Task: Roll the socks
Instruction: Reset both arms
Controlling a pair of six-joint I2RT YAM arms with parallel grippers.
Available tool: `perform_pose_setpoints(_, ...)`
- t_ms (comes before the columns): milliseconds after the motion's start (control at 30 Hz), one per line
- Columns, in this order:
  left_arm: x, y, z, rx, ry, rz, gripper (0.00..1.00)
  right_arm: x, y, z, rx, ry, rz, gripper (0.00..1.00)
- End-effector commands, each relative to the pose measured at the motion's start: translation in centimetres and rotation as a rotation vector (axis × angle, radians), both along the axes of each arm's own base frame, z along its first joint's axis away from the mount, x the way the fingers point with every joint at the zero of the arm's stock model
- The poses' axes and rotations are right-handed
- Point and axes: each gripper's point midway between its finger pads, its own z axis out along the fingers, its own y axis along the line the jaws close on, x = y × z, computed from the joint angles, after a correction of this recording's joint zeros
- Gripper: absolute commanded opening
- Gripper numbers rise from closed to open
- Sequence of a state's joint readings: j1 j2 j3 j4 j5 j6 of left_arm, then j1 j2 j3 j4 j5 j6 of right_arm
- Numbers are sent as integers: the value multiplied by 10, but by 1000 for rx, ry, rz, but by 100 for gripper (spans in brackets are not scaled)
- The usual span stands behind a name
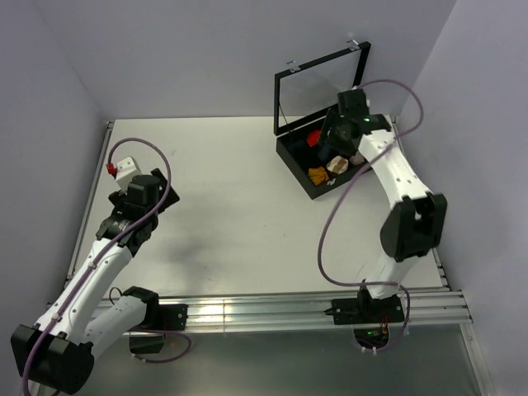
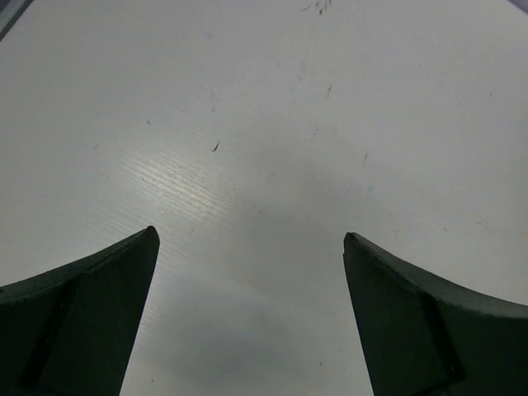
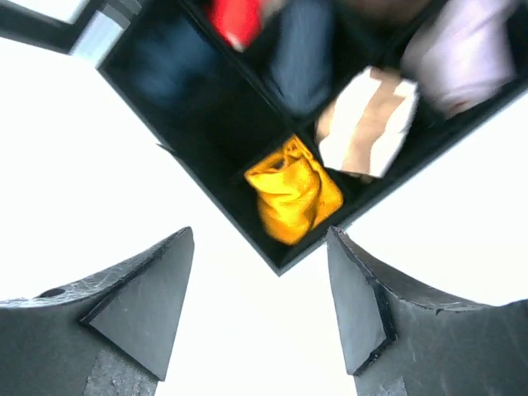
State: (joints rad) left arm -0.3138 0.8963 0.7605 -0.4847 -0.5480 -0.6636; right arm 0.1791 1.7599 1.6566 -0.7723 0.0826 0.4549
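Mustard sock (image 3: 293,194): balled up and sitting in the corner cell of the box (image 1: 294,171), on the side nearest you. Brown-and-cream sock (image 3: 367,124): also bundled, in the next cell along, just across a divider. It rides high, and you can't tell from the blurred wrist view whether it laps over the divider. Both read as rolled and stowed, so judge the task at or near its end.

Other cells hold a red bundle (image 3: 235,16), a dark blue one (image 3: 301,58) and a pale pink one (image 3: 458,58). None of them is yours to handle. One bundle per cell keeps the rolls from springing open, which is likely why they are packed this way.

Your right gripper (image 3: 260,235) hangs over the box's near corner, almost above the mustard sock. The jaws are spread with nothing between them and touch no fabric. Lid (image 1: 318,87) stands upright behind the box, leaving clear room to lift straight up.

Your left gripper (image 2: 249,235) is well away on the left side of the table (image 2: 264,99). Its jaws are fully spread over bare surface and hold nothing. It is moving there, out of the right arm's reach.

Watch on lifting away: a finger could snag the high-riding brown roll and pull it loose.
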Motion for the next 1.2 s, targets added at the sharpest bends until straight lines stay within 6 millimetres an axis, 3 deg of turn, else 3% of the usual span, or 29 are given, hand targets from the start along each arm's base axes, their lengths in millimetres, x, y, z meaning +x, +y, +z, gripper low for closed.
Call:
perform_pose_setpoints(0, 3, 5, 57, -1, -97, 14, 100, -25, -31, 111, -19, -244, -59, 73)
perform_pose_setpoints(100, 1, 6, 81, 2, -120, 10, 100, -45, -54, 154, -41, -355, -108, 75)
perform_pose_setpoints(200, -4, 9, 129, -4, -197, 5, 100, -89, -80, 217, -97, -546, -167, 82)
perform_pose_setpoints(267, -11, 13, 148, 2, -224, 5, 99, -110, -92, 233, -144, -613, -195, 93)
perform_pose_setpoints(300, -14, 14, 169, -8, -266, 7, 100, -134, -102, 258, -174, -702, -223, 97)
perform_pose_setpoints(367, -23, 18, 188, -8, -304, 8, 99, -157, -113, 267, -209, -752, -259, 100)
perform_pose_setpoints(400, -27, 20, 198, -12, -327, 11, 99, -184, -124, 284, -221, -823, -315, 100)
perform_pose_setpoints(467, -38, 21, 224, -28, -391, -9, 99, -206, -131, 287, -238, -862, -348, 100)
perform_pose_setpoints(500, -43, 21, 237, -33, -430, -22, 99, -229, -134, 298, -242, -922, -357, 100)
perform_pose_setpoints(633, -71, 26, 269, -74, -579, -41, 99, -272, -138, 304, -247, -1012, -346, 100)
perform_pose_setpoints(800, -89, 39, 274, -60, -634, -7, 100, -325, -150, 311, -238, -1137, -357, 100)
perform_pose_setpoints(900, -94, 46, 261, -42, -621, 24, 99, -340, -153, 306, -237, -1186, -349, 100)
perform_pose_setpoints(1167, -99, 48, 242, -114, -663, 59, 99, -347, -157, 279, -242, -1176, -363, 98)
